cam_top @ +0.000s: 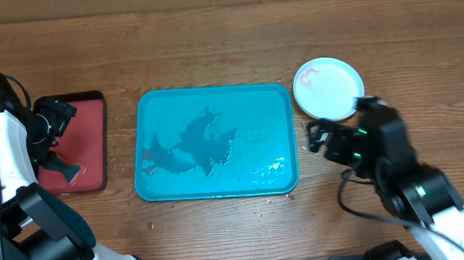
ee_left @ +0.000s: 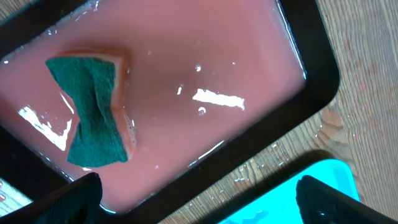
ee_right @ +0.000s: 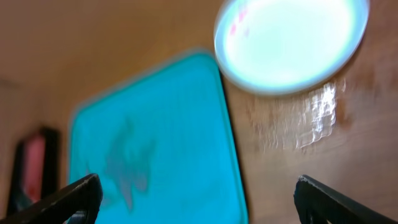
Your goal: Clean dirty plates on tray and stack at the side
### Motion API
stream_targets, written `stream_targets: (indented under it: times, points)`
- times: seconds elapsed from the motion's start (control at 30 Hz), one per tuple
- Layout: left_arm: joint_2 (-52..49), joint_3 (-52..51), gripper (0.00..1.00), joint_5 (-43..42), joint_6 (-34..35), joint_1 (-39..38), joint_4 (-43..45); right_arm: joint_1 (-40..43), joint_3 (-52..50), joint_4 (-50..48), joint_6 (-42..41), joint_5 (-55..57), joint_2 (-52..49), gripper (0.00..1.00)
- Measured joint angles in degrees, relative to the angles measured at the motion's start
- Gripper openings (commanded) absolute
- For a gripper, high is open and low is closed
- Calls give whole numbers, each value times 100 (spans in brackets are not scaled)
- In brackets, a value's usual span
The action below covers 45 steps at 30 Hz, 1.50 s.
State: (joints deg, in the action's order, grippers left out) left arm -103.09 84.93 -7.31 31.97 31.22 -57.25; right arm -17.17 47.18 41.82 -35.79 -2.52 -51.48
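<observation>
The teal tray (cam_top: 255, 113) lies mid-table with a film of water and no plates on it. It also shows in the right wrist view (ee_right: 174, 124), and its corner shows in the left wrist view (ee_left: 273, 202). A round plate (cam_top: 329, 87) with a pale blue-white rim and a faint red smear sits on the wood just off the tray's far right corner, and is blurred in the right wrist view (ee_right: 292, 40). I cannot tell whether other plates lie under it. My right gripper (cam_top: 316, 135) (ee_right: 196, 199) is open and empty, just in front of the plate. My left gripper (cam_top: 58, 147) (ee_left: 199, 205) is open and empty over the pink-red tray.
The dark-rimmed pink-red tray (cam_top: 90, 145) (ee_left: 186, 62) stands left of the teal tray and holds shallow liquid and a green-topped sponge (ee_left: 93, 112). Water drops and small specks lie on the wood around the teal tray's front edge (cam_top: 256, 212).
</observation>
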Motion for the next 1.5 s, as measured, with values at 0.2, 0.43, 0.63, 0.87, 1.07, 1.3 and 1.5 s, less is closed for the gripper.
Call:
stream_targets:
  times: [0.2, 0.43, 0.63, 0.87, 1.07, 1.3, 1.5]
  points:
    - [0, 0, 100, -2, 0, 0, -2, 1139, -1700, -1438, 389, -411, 1871, 100]
    - [0, 0, 100, -2, 0, 0, 2, 1458, -2813, -2284, 496, -439, 3331, 100]
    - [0, 0, 100, -2, 0, 0, 0, 1473, -3499, -2699, 522, -205, 4242, 100]
    - [0, 0, 100, -2, 0, 0, 0, 1484, -4280, -3392, 546, -55, 5069, 100]
    - [0, 0, 100, -2, 0, 0, 0, 1484, -4610, -3799, 643, 142, 5075, 100]
    - [0, 0, 100, -2, 0, 0, 0, 1484, -4612, -3665, 1582, 192, 5075, 100]
    - [0, 0, 99, -2, 0, 0, 0, 1484, -4612, -3668, 2166, 192, 5075, 100]
